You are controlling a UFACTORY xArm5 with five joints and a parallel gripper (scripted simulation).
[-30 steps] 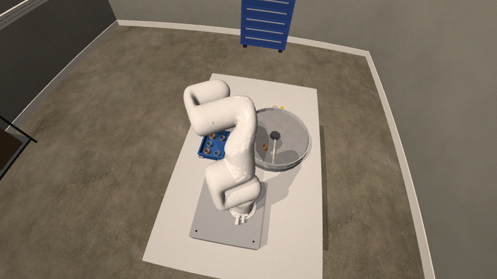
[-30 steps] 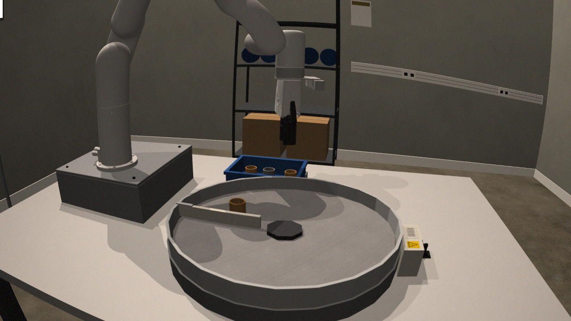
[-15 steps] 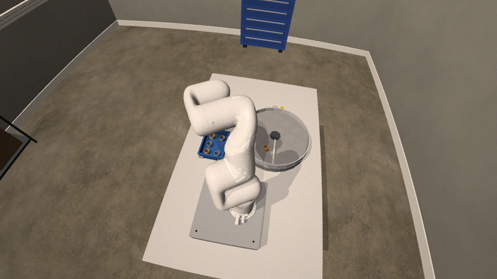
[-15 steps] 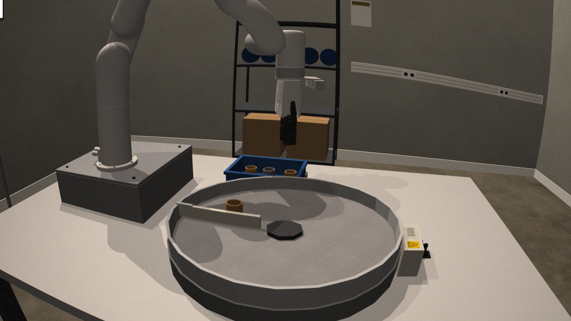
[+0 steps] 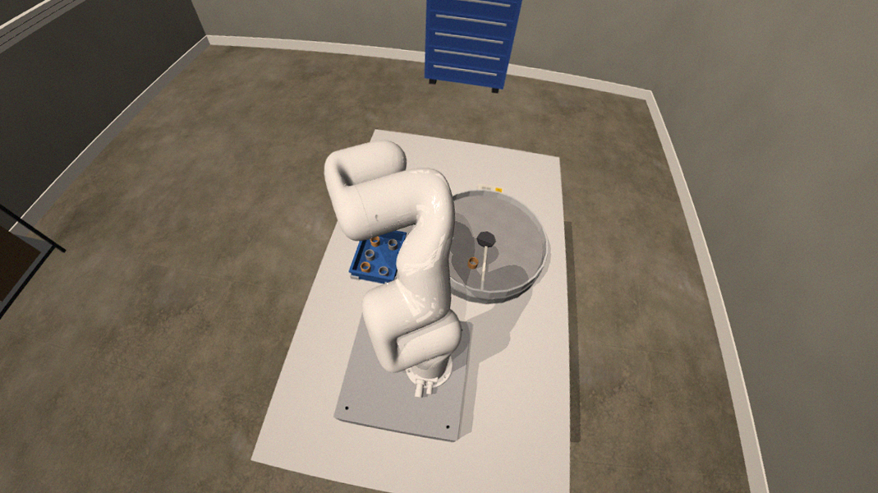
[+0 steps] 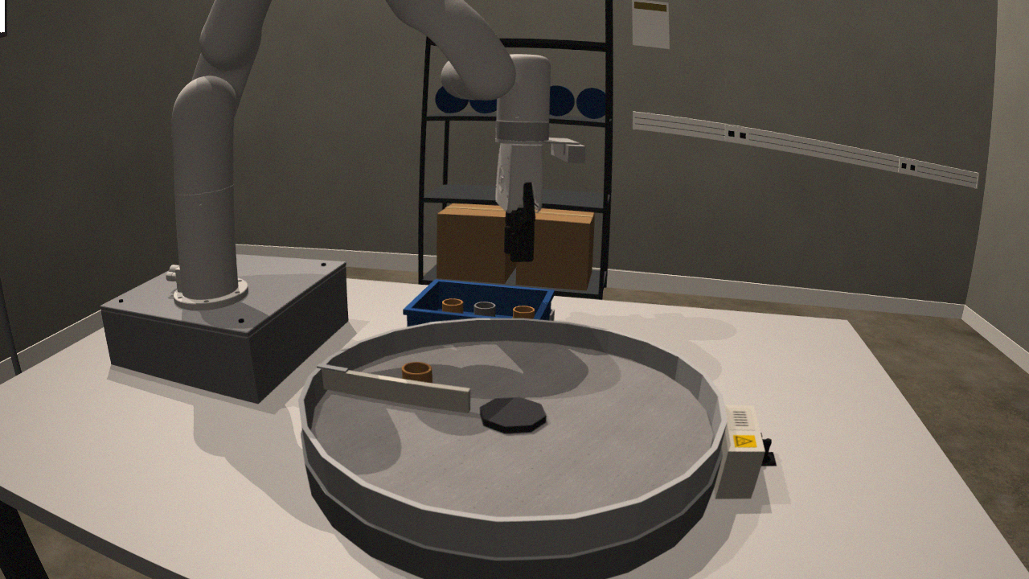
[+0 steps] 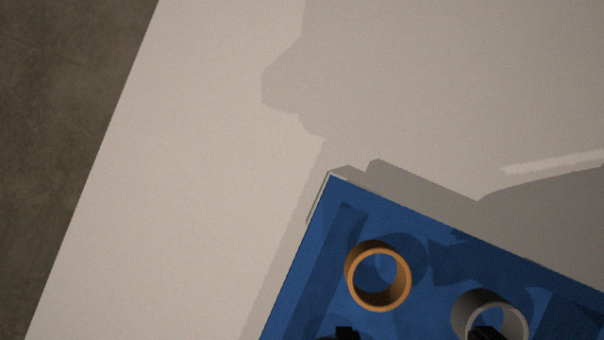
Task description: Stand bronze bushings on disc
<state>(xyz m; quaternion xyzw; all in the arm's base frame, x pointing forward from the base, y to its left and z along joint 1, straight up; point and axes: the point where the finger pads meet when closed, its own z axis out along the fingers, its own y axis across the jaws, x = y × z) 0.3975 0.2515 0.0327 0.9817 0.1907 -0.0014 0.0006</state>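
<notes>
Claw (image 6: 521, 244) hovering above blue crate (image 6: 432, 296), part-open, gripping nothing; fingertips straddling spot beside bronze bushing (image 7: 378, 275), likely lining up for next pick. Steel bushing (image 7: 491, 316) alongside.

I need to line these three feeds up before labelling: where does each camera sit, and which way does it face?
Top: high overhead, looking down on the table; shows the whole arm and its base plate.
Exterior: at table height across from the crate, facing over the turntable toward it; shows the arm and the empty, part-open gripper.
Wrist: on the arm's wrist, looking straight down at a crate corner; only dark fingertips show.
Shared: wrist and exterior both show a bronze bushing in the crate.
</notes>
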